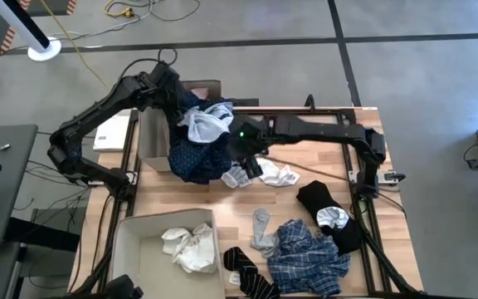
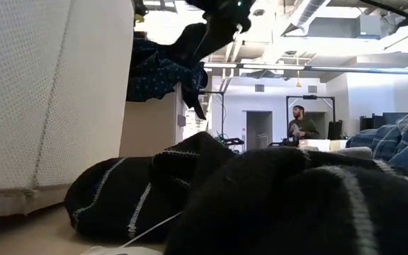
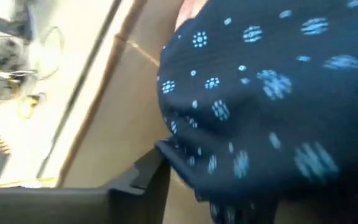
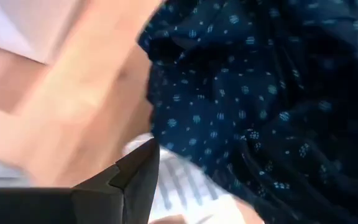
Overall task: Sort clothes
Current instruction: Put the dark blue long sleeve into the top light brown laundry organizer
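A navy dotted garment (image 1: 197,158) is draped over the right wall of the far cardboard box (image 1: 149,141), with a pale blue-white garment (image 1: 207,124) lying on top of it. My left gripper (image 1: 177,101) is over that box at the garment's far end; the dotted cloth (image 3: 260,93) covers the right half of its wrist view. My right gripper (image 1: 246,158) stands open at the garment's right side, with the dotted cloth (image 4: 260,93) just beyond its visible finger (image 4: 135,180). I cannot tell whether it touches the cloth.
A second box (image 1: 135,245) at the near left holds a white garment (image 1: 189,247). On the table lie white pieces (image 1: 268,174), a grey sock (image 1: 261,228), a black garment (image 1: 322,203), a blue plaid one (image 1: 305,253) and dark striped socks (image 1: 247,270). A person (image 2: 302,124) stands far off.
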You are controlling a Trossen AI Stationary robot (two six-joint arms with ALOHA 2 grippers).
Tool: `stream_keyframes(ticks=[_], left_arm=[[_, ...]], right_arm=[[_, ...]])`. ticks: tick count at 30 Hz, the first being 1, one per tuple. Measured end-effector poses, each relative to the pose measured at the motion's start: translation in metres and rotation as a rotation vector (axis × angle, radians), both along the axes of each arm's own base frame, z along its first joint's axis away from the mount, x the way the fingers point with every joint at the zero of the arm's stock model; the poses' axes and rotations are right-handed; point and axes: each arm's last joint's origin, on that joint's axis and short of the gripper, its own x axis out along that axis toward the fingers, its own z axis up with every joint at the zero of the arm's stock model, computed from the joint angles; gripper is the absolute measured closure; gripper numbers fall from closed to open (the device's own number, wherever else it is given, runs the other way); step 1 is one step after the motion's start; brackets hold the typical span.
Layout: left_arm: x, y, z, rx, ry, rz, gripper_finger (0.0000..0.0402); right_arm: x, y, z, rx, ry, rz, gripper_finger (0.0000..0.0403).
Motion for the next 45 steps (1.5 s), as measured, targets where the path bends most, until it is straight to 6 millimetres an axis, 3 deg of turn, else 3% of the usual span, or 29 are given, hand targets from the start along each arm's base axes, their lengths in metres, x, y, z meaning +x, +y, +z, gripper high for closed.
stream_keyframes(ticks=[7,13,17,23,25,30,36,41,45], left_arm=[[-0.002,-0.012,0.032,-0.103,-0.154,-0.073,0.0211],[0.000,-0.029,0.055,-0.139,-0.219,-0.134,0.0205],[0.002,-0.042,0.066,-0.132,-0.244,-0.170,0.0205],[0.004,-0.059,0.074,-0.131,-0.273,-0.215,0.0205],[0.004,-0.064,0.075,-0.136,-0.278,-0.225,0.0205],[0.004,-0.078,0.076,-0.154,-0.266,-0.267,0.0205],[0.006,-0.094,0.078,-0.176,-0.261,-0.344,0.0205],[0.013,-0.110,0.078,-0.195,-0.261,-0.427,0.0205],[0.016,-0.123,0.077,-0.221,-0.249,-0.470,0.0205]], right_arm=[[0.010,0.009,-0.026,-0.201,-0.052,-0.002,0.0155],[0.014,0.009,-0.044,-0.302,-0.106,-0.071,0.0177],[0.014,0.007,-0.048,-0.338,-0.107,-0.131,0.0232],[0.016,0.013,-0.045,-0.397,-0.120,-0.132,0.0382],[0.016,0.017,-0.044,-0.422,-0.127,-0.124,0.0390],[0.019,0.027,-0.026,-0.465,-0.143,-0.100,0.0398],[0.023,0.034,0.021,-0.503,-0.256,-0.074,0.0401],[0.020,0.021,0.055,-0.489,-0.326,-0.073,0.0402],[0.013,0.001,0.073,-0.340,-0.360,-0.050,0.0402]])
